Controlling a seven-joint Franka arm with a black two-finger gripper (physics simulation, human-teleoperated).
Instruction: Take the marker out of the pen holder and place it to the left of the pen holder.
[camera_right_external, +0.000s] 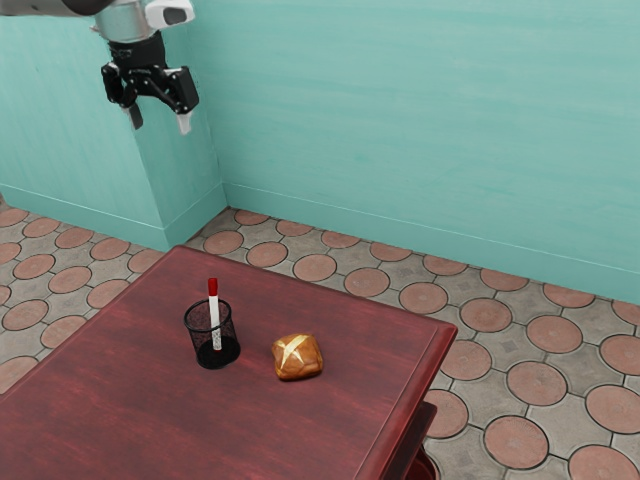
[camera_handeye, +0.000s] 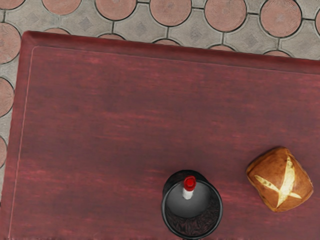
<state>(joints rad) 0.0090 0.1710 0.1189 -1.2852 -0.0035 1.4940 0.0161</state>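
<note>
High above the table, at the exterior view's upper left, my gripper is open, its two fingertips well apart with nothing between them. The marker, white with a red cap, stands nearly upright inside the black mesh pen holder, its cap above the rim. From overhead in the wrist view, the marker's red end points up out of the round pen holder; its lower part is hidden there.
A brown bread roll with pale crossed cuts sits beside the pen holder, toward the exterior view's right; the same roll shows in the wrist view. Both rest on the dark red table. A teal wall rises beyond the tiled floor.
</note>
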